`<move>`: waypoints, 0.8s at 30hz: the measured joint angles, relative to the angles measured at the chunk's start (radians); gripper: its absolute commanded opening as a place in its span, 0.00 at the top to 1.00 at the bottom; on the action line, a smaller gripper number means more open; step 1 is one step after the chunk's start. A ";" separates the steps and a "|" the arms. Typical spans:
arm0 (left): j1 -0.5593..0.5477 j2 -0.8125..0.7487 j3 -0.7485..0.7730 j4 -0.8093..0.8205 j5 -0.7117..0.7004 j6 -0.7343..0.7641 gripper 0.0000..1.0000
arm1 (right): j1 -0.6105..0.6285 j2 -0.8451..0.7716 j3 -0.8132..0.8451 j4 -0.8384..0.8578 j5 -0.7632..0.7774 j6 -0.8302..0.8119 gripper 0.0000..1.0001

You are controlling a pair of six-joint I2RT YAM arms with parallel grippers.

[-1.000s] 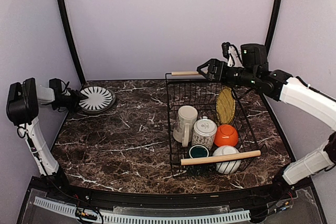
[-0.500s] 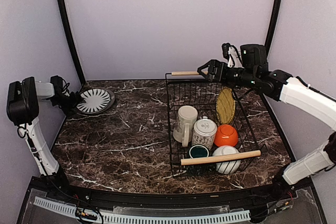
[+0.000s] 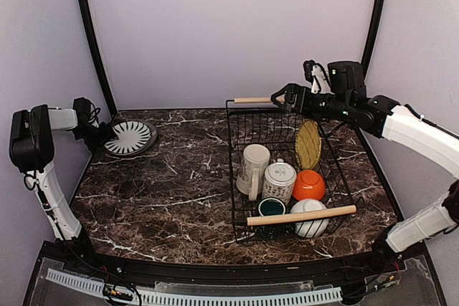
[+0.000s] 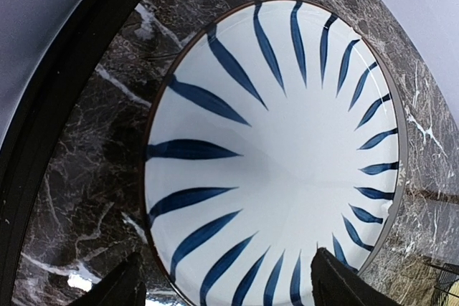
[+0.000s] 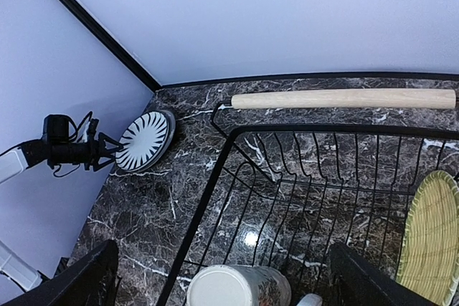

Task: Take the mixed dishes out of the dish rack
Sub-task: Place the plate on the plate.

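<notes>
The blue-and-white radial-patterned plate (image 3: 130, 137) (image 4: 272, 141) lies on the marble table at the far left. My left gripper (image 3: 100, 134) (image 4: 229, 288) is open at its near rim, one finger over the table and one over the plate's edge. The dish rack (image 3: 240, 170) (image 5: 215, 184) holds a cream mug (image 3: 254, 165), a patterned mug (image 3: 278, 180) (image 5: 237, 288), an orange bowl (image 3: 309, 185), a dark green cup (image 3: 272, 207), a white bowl (image 3: 310, 221) and an upright lime-green plate (image 3: 308, 145) (image 5: 430, 238). My right gripper (image 3: 280, 94) (image 5: 222, 277) hangs open above the rack's far end.
The rack's two wooden handles cross its far end (image 3: 251, 99) (image 5: 344, 98) and near end (image 3: 301, 215). A black curved frame post (image 3: 93, 41) rises just behind the plate. The marble table (image 3: 172, 184) lies between plate and rack.
The left gripper has opened and let go of the plate, which now lies flatter on the table; the gripper drew back a little to the left. The right arm barely moved.
</notes>
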 measured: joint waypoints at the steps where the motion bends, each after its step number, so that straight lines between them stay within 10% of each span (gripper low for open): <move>1: -0.003 0.000 0.001 0.000 0.000 0.004 0.23 | 0.000 0.000 0.000 0.000 0.001 -0.001 0.01; 10: -0.009 0.007 0.028 -0.003 -0.002 0.028 0.38 | -0.003 0.000 0.000 0.000 0.004 -0.002 0.01; 24: -0.038 0.035 0.049 -0.004 0.023 0.044 0.14 | -0.003 0.001 0.000 -0.003 0.008 -0.003 0.02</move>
